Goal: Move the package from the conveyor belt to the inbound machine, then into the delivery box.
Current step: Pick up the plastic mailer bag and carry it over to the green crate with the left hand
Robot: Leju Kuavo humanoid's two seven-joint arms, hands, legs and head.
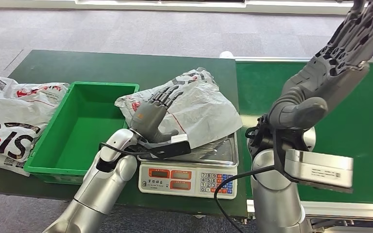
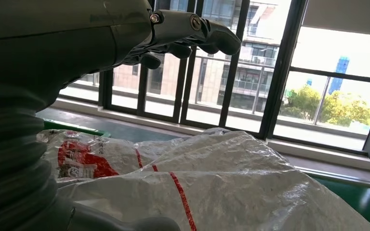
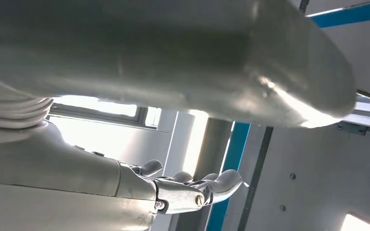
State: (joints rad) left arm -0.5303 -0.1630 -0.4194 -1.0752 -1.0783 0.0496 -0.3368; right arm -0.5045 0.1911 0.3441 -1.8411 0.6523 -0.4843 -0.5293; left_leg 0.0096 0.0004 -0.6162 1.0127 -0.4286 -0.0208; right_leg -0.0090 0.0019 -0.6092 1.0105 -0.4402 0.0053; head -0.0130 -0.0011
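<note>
The package (image 1: 194, 109), a crumpled white plastic bag with red print, lies on the steel pan of the scale (image 1: 213, 154), which has a keypad on its front. My left hand (image 1: 154, 112) sits at the bag's near left side, fingers stretched over it. In the left wrist view those fingers (image 2: 192, 29) hover apart from the package (image 2: 212, 187), with the thumb (image 2: 125, 223) low by its edge. My right hand (image 1: 354, 36) is raised high over the green conveyor belt (image 1: 359, 121), fingers extended and holding nothing; the right wrist view has its fingers (image 3: 192, 190) against a ceiling.
A green delivery box (image 1: 85, 128) stands just left of the scale. Other white bags with red and black print (image 1: 9, 121) lie on the dark green table at far left. A black cable (image 1: 223, 187) hangs by the scale's front right corner.
</note>
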